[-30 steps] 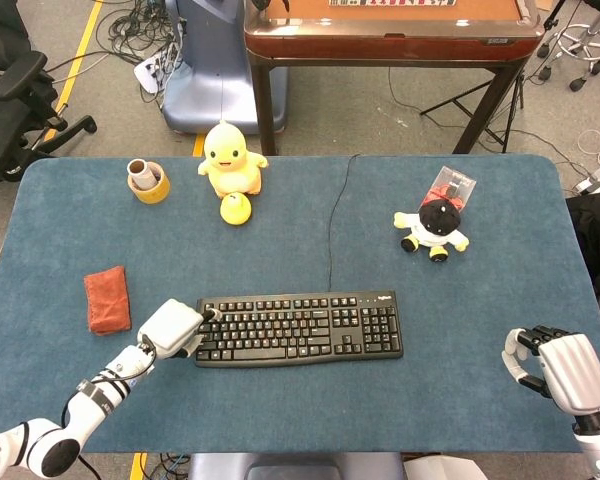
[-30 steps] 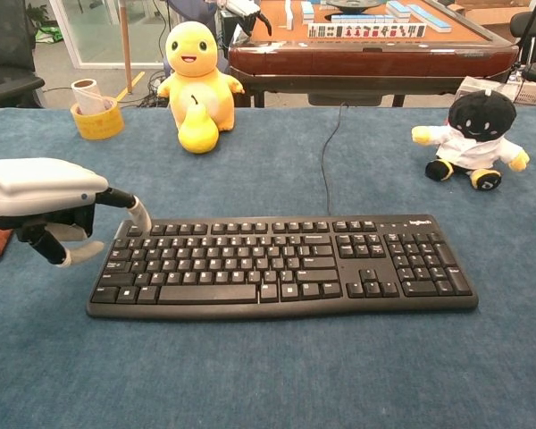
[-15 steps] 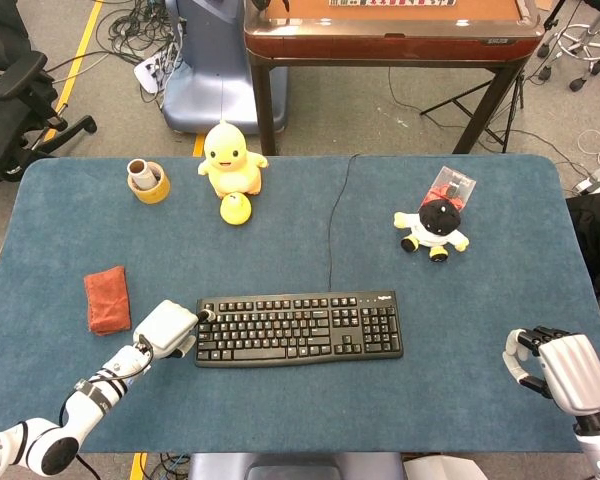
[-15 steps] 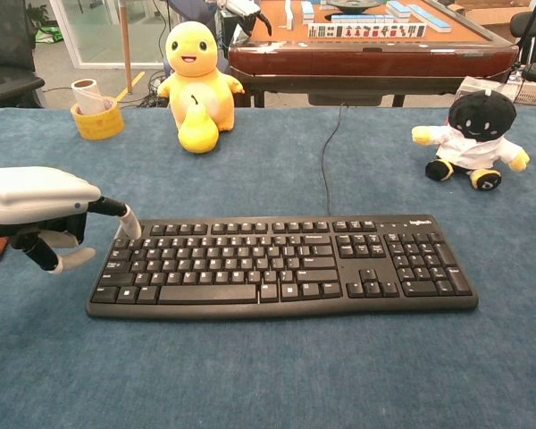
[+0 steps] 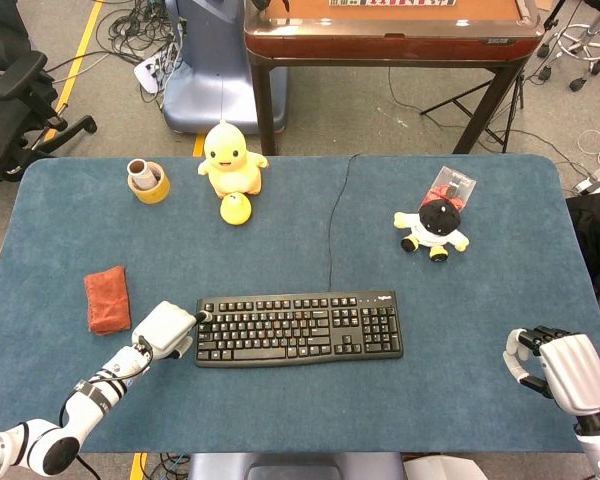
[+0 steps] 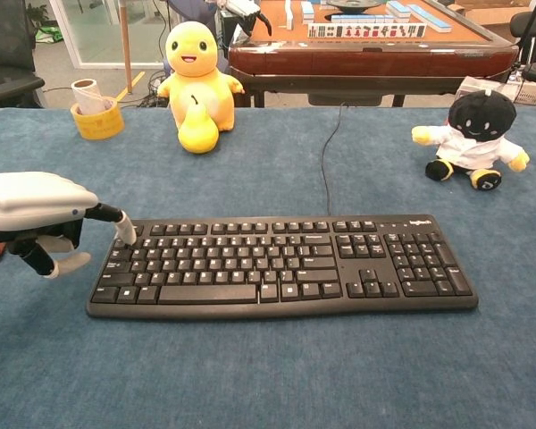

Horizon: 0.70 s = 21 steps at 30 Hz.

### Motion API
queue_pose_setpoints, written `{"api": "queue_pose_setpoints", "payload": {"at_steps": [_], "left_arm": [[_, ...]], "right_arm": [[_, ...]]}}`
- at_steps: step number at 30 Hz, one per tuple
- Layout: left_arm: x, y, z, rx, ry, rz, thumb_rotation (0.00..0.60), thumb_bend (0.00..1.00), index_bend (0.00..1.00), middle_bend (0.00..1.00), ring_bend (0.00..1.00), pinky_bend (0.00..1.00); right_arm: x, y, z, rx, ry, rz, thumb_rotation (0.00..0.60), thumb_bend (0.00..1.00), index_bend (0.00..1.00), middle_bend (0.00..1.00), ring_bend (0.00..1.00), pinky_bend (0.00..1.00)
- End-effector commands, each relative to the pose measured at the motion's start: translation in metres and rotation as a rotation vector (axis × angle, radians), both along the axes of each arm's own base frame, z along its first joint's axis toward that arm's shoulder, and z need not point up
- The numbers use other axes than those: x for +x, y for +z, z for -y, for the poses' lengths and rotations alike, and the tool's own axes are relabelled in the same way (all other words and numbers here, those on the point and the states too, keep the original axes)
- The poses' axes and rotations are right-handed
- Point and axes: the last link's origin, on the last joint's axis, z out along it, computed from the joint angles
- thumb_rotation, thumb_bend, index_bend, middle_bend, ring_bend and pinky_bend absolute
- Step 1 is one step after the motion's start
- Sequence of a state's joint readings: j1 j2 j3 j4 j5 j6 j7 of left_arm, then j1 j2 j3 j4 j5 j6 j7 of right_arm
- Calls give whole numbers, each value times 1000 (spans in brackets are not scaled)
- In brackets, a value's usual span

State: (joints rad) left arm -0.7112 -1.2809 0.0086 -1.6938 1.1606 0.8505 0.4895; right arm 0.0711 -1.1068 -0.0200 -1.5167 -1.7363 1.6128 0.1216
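Observation:
A black keyboard [image 5: 300, 328] [image 6: 286, 264] lies at the front middle of the blue table [image 5: 480, 400]. My left hand [image 5: 165, 328] [image 6: 36, 210] is at its left end. One finger is stretched out, its tip at the left end of the keyboard's number row; the other fingers are curled under and hold nothing. My right hand [image 5: 560, 368] hovers near the table's front right corner, apart from everything, with its fingers loosely bent and nothing in it. It does not show in the chest view.
A red cloth [image 5: 107, 299] lies left of my left hand. At the back stand a yellow tape roll [image 5: 148, 182], a yellow duck plush [image 5: 228, 158] with a small yellow toy [image 5: 235, 208], and a black plush [image 5: 435, 225]. The keyboard's cable [image 5: 330, 230] runs backwards.
My left hand has drawn back to the left and sunk a little, so its stretched finger moved from above the keys to the number row's left end. The right hand has stayed put.

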Motion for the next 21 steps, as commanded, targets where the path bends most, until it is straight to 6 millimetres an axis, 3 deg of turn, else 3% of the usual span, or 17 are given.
{"api": "queue_pose_setpoints", "payload": {"at_steps": [1,14,21], "left_arm": [[-1,0,-1,0,0,-7,600,485,253,1000,988,1000],[2,-5,-1,-6,6,-10,600,485,254,1000,988,1000],[9,8,1,27,-1,23,600,485,254,1000,988,1000]], "right_arm": [[0,0,0,1,0,0,600,417,283,677,644,783],[0,1,0,-2,3,3,600,418,283,677,644,783],[0,3,-1,-8,8,9,600,418,283,677,644,783]]}}
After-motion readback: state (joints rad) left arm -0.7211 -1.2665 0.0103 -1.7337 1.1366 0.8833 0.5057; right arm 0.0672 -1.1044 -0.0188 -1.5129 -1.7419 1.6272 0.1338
